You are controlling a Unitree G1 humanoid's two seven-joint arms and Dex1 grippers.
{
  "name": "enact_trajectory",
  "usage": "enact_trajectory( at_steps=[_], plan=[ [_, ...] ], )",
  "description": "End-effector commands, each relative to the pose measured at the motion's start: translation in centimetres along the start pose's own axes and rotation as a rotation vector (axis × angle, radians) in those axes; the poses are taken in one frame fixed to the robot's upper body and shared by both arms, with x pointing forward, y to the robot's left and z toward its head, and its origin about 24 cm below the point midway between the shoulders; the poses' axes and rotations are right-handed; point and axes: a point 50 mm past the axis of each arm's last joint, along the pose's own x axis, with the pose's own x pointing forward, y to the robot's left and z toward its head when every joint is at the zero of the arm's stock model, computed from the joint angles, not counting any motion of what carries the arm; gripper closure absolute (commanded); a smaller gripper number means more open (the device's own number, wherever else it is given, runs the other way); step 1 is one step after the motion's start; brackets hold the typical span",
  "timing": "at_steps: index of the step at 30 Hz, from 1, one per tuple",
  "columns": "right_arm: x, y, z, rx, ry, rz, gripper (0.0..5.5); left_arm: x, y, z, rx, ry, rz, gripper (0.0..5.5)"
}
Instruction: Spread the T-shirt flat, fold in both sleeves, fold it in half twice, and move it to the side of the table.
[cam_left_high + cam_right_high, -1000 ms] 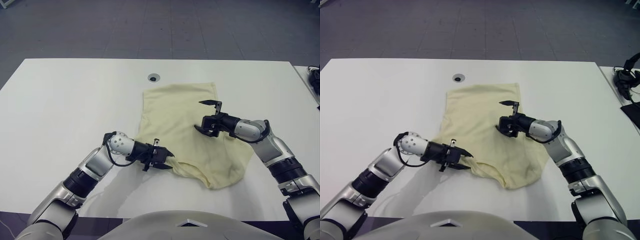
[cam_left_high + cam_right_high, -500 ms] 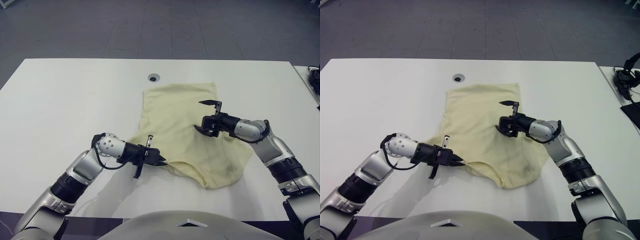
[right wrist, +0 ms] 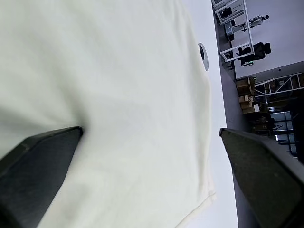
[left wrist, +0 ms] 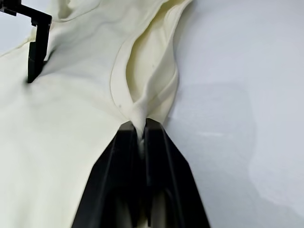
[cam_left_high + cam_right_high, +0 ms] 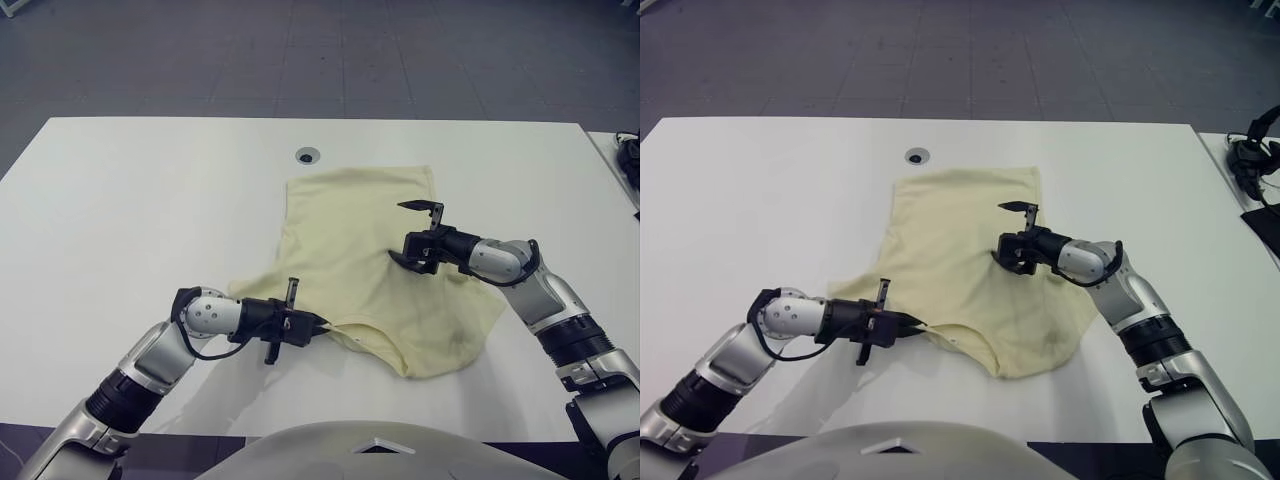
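At the near left of the white worktop (image 5: 140,190), the left pincer (image 5: 318,325) lies low and points right. Its fingers are pressed together on a small peak of cloth at the near-left edge of the T-shirt (image 5: 365,225); the left wrist view shows the pale fabric pinched between the two dark fingers, with a curved seam running away from the grip. The T-shirt is pale yellow and lies rumpled on the middle of the worktop, a little right of centre. Its near end bunches into a rounded lobe toward the right, and a flap is drawn out to the left just beyond the left pincer. Farther in, the right pincer (image 5: 415,236) comes from the right and sits over the middle of the shirt with its fingers spread wide, one raised and the other low by the cloth. The shirt's far edge lies straight and flat. Just beyond its far-left corner a small round cable port (image 5: 307,155) is set into the worktop.
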Motion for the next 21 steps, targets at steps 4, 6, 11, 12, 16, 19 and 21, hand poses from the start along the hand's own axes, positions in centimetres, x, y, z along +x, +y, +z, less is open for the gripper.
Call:
enact_trajectory(
  at_steps=[4,6,11,12,16,19,21],
  plan=[
    [0.1,5.2,-1.6,0.056,0.094,0.22,0.1,-0.8,-0.7,0.3,0.084,0.017,0.087,5.48],
    [0.1,5.2,-1.6,0.055,0.094,0.22,0.1,-1.0,-1.1,0.5,0.088,0.015,0.088,5.48],
    [0.0,5.3,-1.6,0.058,0.095,0.222,0.1,-1.6,-1.8,0.8,0.085,0.017,0.076,5.48],
    [0.0,5.4,-1.6,0.059,0.095,0.222,0.1,-1.7,-1.9,0.9,0.085,0.02,0.075,5.11],
    [0.0,5.4,-1.6,0.061,0.096,0.223,0.1,-2.0,-2.3,1.0,0.082,0.024,0.073,4.48],
    [0.0,5.4,-1.6,0.062,0.095,0.224,0.1,-1.9,-2.8,1.1,0.075,0.026,0.053,4.0],
    [0.0,5.4,-1.6,0.062,0.095,0.225,0.1,-2.0,-3.1,1.1,0.066,0.03,0.036,3.61]
  ],
)
